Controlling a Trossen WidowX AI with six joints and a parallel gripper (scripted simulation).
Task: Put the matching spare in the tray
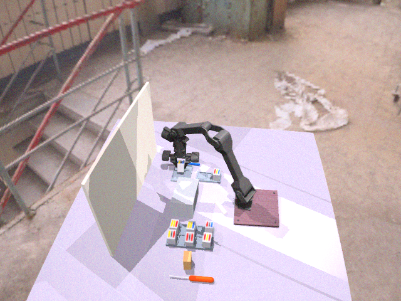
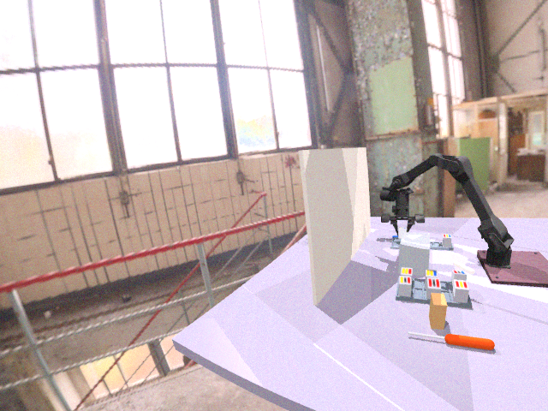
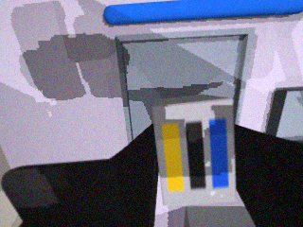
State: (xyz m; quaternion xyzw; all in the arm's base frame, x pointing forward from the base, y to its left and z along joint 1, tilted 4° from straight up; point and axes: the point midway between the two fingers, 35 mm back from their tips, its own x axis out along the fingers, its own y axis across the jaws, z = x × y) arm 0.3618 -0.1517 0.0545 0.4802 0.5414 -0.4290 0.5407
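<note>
My gripper [image 1: 180,166] [image 2: 402,229] [image 3: 182,127] is shut on a white spare block [image 1: 180,167] [image 3: 196,142] with yellow, black and blue bars on top. The fingers clasp its two sides and it looks upright. It is held over the square grey tray [image 1: 176,177] [image 3: 180,66], whose floor shows nothing lying on it. Its gap above the tray floor is hard to judge. Six striped blocks stand on a grey rack [image 1: 180,241] [image 2: 418,294] nearer the top and exterior views. A grey housing [image 1: 184,202] [image 2: 413,259] stands between rack and tray; any code on its back is hidden.
A two-place holder [image 1: 203,175] [image 3: 289,113] beside the tray bears a striped block [image 1: 216,174] [image 2: 447,241]. A blue rod [image 1: 194,163] [image 3: 204,12] lies behind the tray. A tall cream panel [image 1: 113,178] [image 2: 334,221], a wooden block [image 1: 187,259] and an orange screwdriver [image 1: 201,278] also stand or lie here.
</note>
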